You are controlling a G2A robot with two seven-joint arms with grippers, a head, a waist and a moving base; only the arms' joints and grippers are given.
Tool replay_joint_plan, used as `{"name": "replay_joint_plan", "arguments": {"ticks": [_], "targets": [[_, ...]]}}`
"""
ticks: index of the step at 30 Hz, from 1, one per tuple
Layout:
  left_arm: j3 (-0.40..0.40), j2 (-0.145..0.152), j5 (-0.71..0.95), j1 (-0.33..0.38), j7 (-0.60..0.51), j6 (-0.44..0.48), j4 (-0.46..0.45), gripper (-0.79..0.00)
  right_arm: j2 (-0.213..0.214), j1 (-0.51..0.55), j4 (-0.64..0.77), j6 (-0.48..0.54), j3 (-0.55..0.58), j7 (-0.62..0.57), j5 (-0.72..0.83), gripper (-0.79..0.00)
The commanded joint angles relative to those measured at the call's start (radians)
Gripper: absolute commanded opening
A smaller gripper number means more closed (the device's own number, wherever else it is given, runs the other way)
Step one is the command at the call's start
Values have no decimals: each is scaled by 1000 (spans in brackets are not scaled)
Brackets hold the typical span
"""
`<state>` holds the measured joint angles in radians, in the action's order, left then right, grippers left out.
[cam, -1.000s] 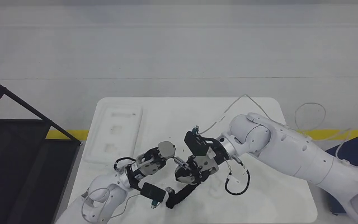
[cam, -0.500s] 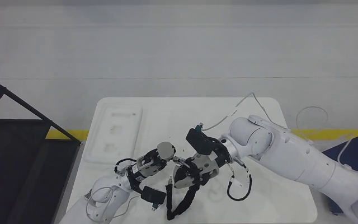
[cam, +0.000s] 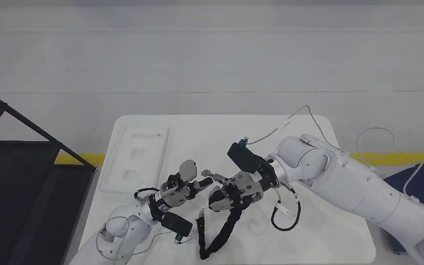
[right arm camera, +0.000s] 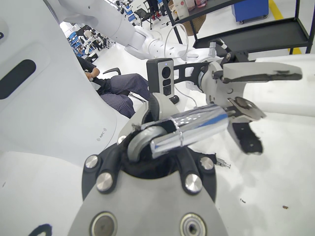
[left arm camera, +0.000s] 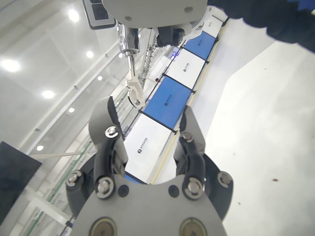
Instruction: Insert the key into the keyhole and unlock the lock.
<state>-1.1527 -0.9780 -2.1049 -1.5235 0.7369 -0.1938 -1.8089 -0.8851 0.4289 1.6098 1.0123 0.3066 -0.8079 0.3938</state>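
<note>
The right gripper [right arm camera: 169, 132] clamped the chrome cylindrical lock [right arm camera: 204, 121] above the white table [left arm camera: 258, 128], the small silver key [left arm camera: 134, 92] seated in its keyhole. The left gripper [left arm camera: 147, 108] hung, jaws apart, just short of the key's head; an off-centre pinch risked bending it or twisting the lock loose.

a white bench [cam: 199, 132] stands on a pale grey floor [cam: 212, 53] marked with a yellow line [cam: 76, 159]. round ceiling lights [left arm camera: 9, 65] glow above a row of blue and white panels [left arm camera: 172, 104]. a black shelving rack [right arm camera: 246, 35] stands near a blue cabinet [right arm camera: 251, 8].
</note>
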Motion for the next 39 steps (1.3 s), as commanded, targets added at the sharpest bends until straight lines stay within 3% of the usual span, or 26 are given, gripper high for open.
{"name": "replay_joint_plan", "arguments": {"ticks": [1, 7, 13, 19, 20, 25, 39], "targets": [[-21, 2, 34, -2, -9, 44, 3, 0, 3, 5, -24, 0, 14, 0, 1, -785], [-111, 8, 224, -3, -49, 199, 1, 0, 22, 12, -118, 0, 68, 0, -2, -785], [-240, 29, 239, -42, -42, 349, -44, 0, 47, -9, -213, 0, 84, 0, -30, -785], [-374, 40, 465, -127, -82, 532, -88, 0, 44, -47, -257, 0, -13, 0, -80, -785], [-396, 42, 526, -143, -101, 589, -89, 0, 36, -52, -266, 0, -37, 0, -80, -785], [-396, 42, 526, -143, -101, 589, -89, 0, -31, -73, -357, 0, -137, 0, -64, -785], [-396, 42, 526, -143, -101, 589, -89, 0, -298, -49, -734, -60, -137, -60, -157, -785]]}}
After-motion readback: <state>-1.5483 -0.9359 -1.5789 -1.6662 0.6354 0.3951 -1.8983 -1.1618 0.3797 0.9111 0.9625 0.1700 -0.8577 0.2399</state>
